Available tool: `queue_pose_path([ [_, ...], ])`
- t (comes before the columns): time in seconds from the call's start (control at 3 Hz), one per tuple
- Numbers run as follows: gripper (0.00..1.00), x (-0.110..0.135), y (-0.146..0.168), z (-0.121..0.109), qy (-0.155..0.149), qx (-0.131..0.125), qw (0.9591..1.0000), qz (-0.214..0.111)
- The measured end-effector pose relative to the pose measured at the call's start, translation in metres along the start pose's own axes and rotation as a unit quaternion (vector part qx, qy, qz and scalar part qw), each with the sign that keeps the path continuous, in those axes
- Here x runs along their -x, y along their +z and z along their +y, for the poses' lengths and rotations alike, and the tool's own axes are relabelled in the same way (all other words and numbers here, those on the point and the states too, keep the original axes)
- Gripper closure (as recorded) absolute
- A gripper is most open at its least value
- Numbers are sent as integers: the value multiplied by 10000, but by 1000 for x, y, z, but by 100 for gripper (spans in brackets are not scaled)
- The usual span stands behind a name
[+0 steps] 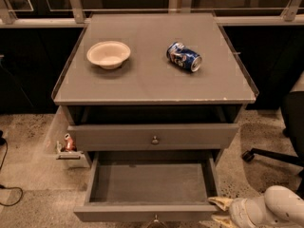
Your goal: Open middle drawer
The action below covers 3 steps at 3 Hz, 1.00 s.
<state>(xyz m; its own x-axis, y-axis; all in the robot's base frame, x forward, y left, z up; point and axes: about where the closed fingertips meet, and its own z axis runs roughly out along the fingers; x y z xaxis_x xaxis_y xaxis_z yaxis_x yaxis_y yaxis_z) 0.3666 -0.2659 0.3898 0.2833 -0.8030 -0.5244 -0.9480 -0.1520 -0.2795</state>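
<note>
Spotter: Gripper [219, 211] sits low at right of view, just off the right front corner of the middle drawer [149, 182]. Two tan fingers [219, 203] apart, the right end of the drawer front between them. The upper one is touching or nearly touching the corner; I cannot tell which.

Recorder: Drawer position?

Spotter: Second front down, under the upper drawer front [118, 137]. It stands well out from the cabinet toward the camera, with its bare floor showing and nothing inside. No third front is visible below it.

Recorder: Bearing from claw to drawer?

Spotter: Drawer lies to the left of the claw in view. The front panel's long axis runs side to side, and travel runs straight out toward the camera. The centre knob [155, 219] is at the bottom edge of view, well apart from the claw along that panel.

Recorder: Judgement?

Spotter: Task looks all but finished, since the drawer appears near full extension. Any further pull should follow the travel axis. Pulling from the corner rather than the knob is off-centre and could skew the drawer on its runners.

Recorder: Anything else?

Spotter: Bowl [108, 54] and a can [184, 56] lying on its side on the cabinet top [152, 87], both well apart from the claw.
</note>
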Motion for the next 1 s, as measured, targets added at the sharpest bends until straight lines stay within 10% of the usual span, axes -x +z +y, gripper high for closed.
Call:
queue_pose_path([
  [0.33,84,0,0,0,0,0,10000,0],
  [1.0,36,0,0,0,0,0,10000,-1],
])
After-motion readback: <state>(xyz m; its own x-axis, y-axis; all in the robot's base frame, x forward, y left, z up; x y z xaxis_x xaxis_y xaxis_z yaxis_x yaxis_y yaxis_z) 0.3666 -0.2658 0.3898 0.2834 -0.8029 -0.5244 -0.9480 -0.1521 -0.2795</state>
